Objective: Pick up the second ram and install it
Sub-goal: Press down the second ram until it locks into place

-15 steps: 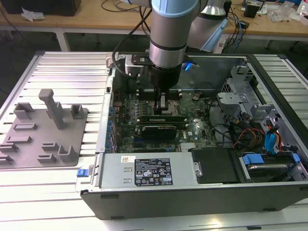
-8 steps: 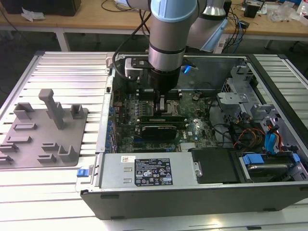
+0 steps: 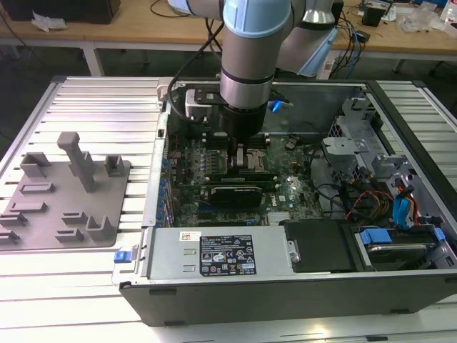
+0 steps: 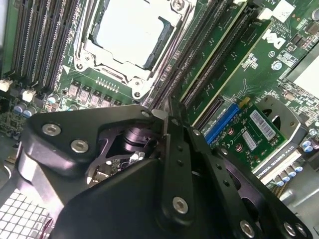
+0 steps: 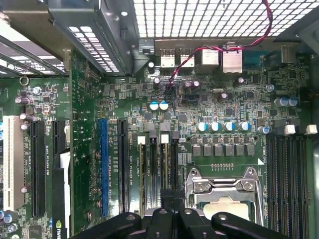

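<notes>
Hand over the memory slots beside the CPU socket, second ram going in

I had the hand [image 4: 167, 117] low inside the open computer case [image 3: 300, 286], just beside the CPU socket [image 4: 130, 35], on the side toward the graphics card [image 3: 232, 193]. In the second wrist view its fingers [image 4: 177, 164] were shut, and no stick showed between them; I judged that the hand held no ram. In the first wrist view two slots next to the socket looked already filled, but I could not tell if the stick was pressed fully home. So the pick-up seemed done, and the seating was still to be confirmed. The grey holder tray [image 3: 64, 193] on the bench, well away from the socket, carried no stick.
</notes>
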Tool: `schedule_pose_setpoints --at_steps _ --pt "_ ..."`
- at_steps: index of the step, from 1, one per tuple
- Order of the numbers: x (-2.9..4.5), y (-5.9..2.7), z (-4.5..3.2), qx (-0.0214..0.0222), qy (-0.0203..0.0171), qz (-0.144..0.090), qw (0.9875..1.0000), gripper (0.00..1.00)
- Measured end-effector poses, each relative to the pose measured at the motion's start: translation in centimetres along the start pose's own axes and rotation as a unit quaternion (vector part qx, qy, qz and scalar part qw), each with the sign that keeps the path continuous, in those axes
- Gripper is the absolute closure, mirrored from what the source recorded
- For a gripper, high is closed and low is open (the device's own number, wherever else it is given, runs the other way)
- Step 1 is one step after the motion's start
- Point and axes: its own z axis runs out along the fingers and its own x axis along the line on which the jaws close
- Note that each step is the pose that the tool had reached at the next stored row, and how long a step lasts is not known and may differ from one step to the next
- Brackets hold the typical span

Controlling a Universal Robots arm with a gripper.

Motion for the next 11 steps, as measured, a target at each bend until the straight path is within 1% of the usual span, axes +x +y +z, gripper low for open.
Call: schedule_pose_setpoints --at_steps 3,4,5,6,8,10,11 --pt "0.00 0.00 -0.01 0.0000 -0.0001 0.000 1.0000 0.92" --pt "-0.02 -0.01 -0.11 0.0004 -0.0007 0.000 1.0000 0.92" --pt "-0.01 0.01 -0.59 0.0001 -0.0003 0.000 1.0000 0.92" --pt "-0.02 0.04 -1.51 0.0000 -0.0001 0.000 1.0000 0.92" --pt "-0.03 0.09 -2.96 0.0000 0.0000 0.000 1.0000 0.92" --pt "-0.03 0.12 -3.96 0.0000 -0.0001 0.000 1.0000 0.92" --pt "-0.03 0.12 -4.20 0.0000 0.0000 0.000 1.0000 0.92"
